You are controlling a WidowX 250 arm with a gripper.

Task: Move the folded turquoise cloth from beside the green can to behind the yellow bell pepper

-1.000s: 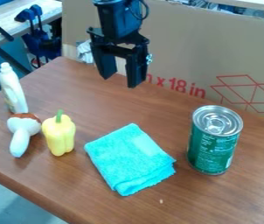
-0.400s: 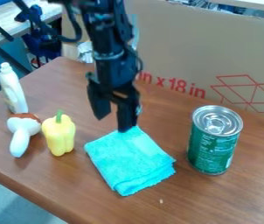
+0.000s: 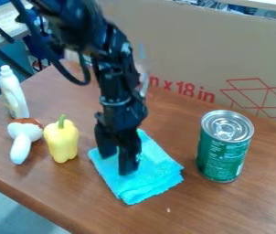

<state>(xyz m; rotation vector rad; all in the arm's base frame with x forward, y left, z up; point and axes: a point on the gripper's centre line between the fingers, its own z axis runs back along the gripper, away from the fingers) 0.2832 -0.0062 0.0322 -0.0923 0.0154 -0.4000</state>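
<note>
Fingers [image 3: 128,157] open, a gap between them, and pointing down over the turquoise cloth [image 3: 159,176]; whether the tips press on it cannot be told. Directions are given as on a clock face centred on the cloth, with twelve toward the top of the view. The gripper [image 3: 117,166] overlies the left part of the cloth, and the black arm [image 3: 117,82] enters from eleven o'clock. The cloth, folded into layers, lies flat on the brown wooden surface [image 3: 250,210]. At ten o'clock stands the yellow pepper [image 3: 61,140], its green stem up; just beyond it, between nine and ten, is the mushroom [image 3: 21,145], brown-capped, with its white stem toward six. The white bottle [image 3: 13,93] stands farther out at ten o'clock, near the mushroom. Between two and three o'clock, apart from the cloth, is the green can [image 3: 221,153], upright, its metal lid and ring-pull uppermost. A pale speck [image 3: 168,210] lies at five o'clock. Cardboard [image 3: 189,45] with red markings rises behind, from twelve to two.
</note>
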